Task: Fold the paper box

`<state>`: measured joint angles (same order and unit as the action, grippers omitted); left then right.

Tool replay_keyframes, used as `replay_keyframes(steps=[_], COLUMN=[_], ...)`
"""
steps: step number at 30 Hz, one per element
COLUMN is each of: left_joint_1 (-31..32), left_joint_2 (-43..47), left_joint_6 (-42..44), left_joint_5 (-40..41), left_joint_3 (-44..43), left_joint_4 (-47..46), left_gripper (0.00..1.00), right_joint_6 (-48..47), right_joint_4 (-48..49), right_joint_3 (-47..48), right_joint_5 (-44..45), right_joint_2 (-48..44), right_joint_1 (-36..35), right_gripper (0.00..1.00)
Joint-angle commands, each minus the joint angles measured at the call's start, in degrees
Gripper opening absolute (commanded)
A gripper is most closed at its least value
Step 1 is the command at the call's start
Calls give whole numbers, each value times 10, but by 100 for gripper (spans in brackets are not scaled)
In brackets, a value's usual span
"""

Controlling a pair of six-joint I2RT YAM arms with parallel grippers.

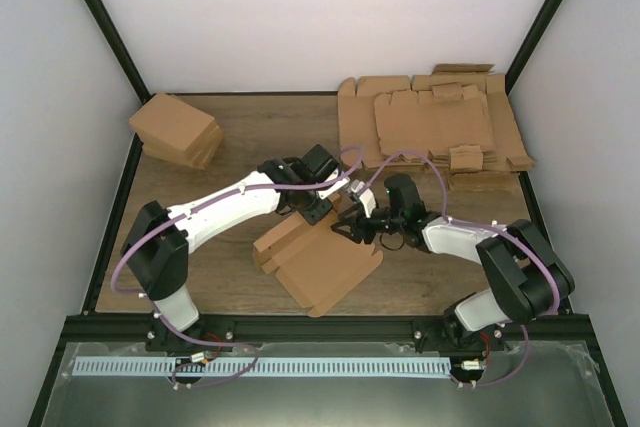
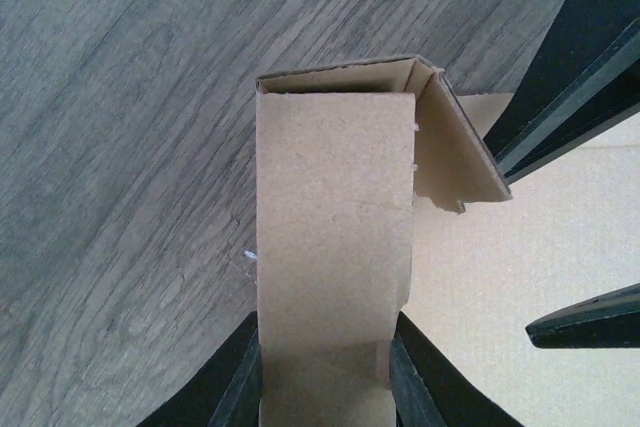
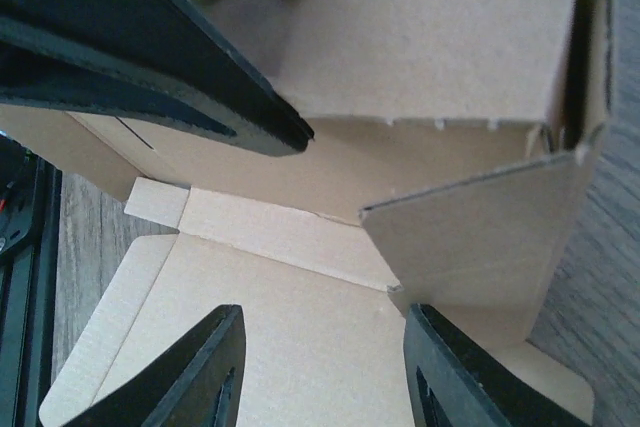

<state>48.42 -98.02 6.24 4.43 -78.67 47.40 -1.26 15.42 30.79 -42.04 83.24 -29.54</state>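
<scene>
Three white walls, wood-grain table; left fingers tight on paper box, right fingers apart.

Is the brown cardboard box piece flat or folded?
Partly folded: the cardboard box has one wall raised; its wide panel lies flat.

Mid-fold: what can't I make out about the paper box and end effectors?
- Top view: arms and cables cover the paper box wall under the left end effector and right end effector.
- Left wrist: bottom edge crops the gripped wall's lower part.
- Right wrist: frame edges crop the box's flat panel.
</scene>
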Motion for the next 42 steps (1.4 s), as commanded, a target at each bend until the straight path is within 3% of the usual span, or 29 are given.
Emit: replay_keyframes(steps=[1,6,9,15,23,29,31,35,42], left_joint_1=[4,4,4,4,4,4,3,-1,-3], left_joint_2=[-8,-9,-10,-10,-9,-7,-8,-12,-11], left_joint_6=[7,11,10,4,4,6,4,1,4], left_joint_5=[-31,-38,-44,-46,-47,-49,-49,-52,-50], left_joint_3=[10,11,11,11,14,15,15,13,16], left_joint_4=[-2,-6,-8,-10,-9,-11,-14,-14,-13], left_gripper=[25,25,25,25,25,25,25,25,25], right_joint_6=[-26,-41,-48,-39,-54,-48,-50,-25,25], right_joint_4=[-6,-26,-57,-54,-98,-99,-90,-61,-15], right_joint_3=[32,57,76,54,74,88,81,45,-17], right_joint_5=[5,27,56,80,131,159,124,84,27], right_joint_2=[-1,11,25,-8,-2,0,-9,-46,-117], right_joint_1=[0,0,0,0,4,3,4,15,98], right_gripper=[46,45,35,38,34,11,13,39,40])
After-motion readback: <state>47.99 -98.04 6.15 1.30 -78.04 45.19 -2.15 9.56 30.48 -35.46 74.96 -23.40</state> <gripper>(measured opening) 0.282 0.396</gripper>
